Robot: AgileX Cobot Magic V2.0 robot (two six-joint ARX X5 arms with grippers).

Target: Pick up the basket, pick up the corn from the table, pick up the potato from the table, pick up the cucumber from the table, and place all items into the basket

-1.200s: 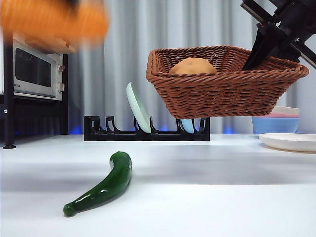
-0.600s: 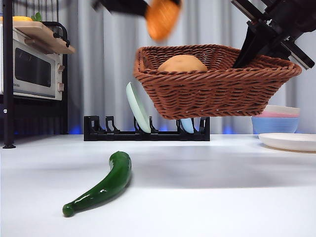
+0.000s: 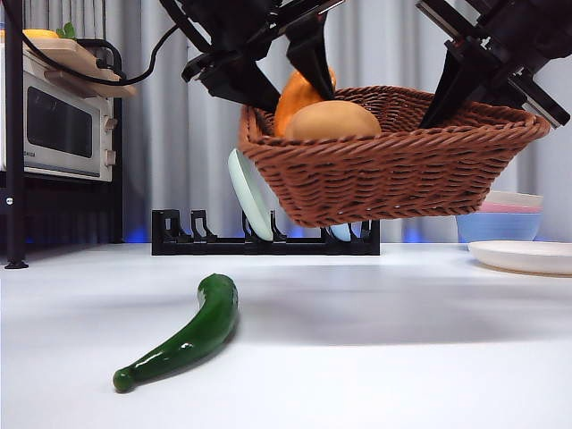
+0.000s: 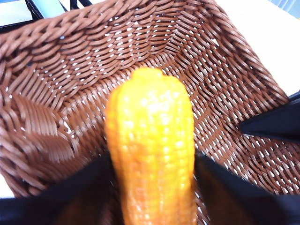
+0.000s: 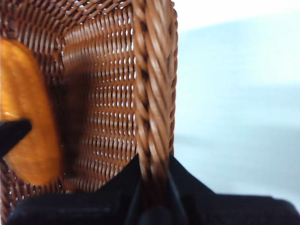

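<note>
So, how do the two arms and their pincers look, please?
Both arms are black and angular, built of flat plates and brackets. The left pincer has two broad matte black jaws with plain surfaces; a black cable loops off its arm in the front view. The right pincer has the same dark jaws, blurred close to the camera. No markings or labels are readable.

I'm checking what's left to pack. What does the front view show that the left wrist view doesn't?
Only the front view shows the cucumber lying on the table, the potato inside the basket, and the right gripper clamped on the basket's rim, holding it in the air. Only the left wrist view shows the basket's woven floor beneath the corn. Both show the basket and the corn held by the left gripper over it.
</note>
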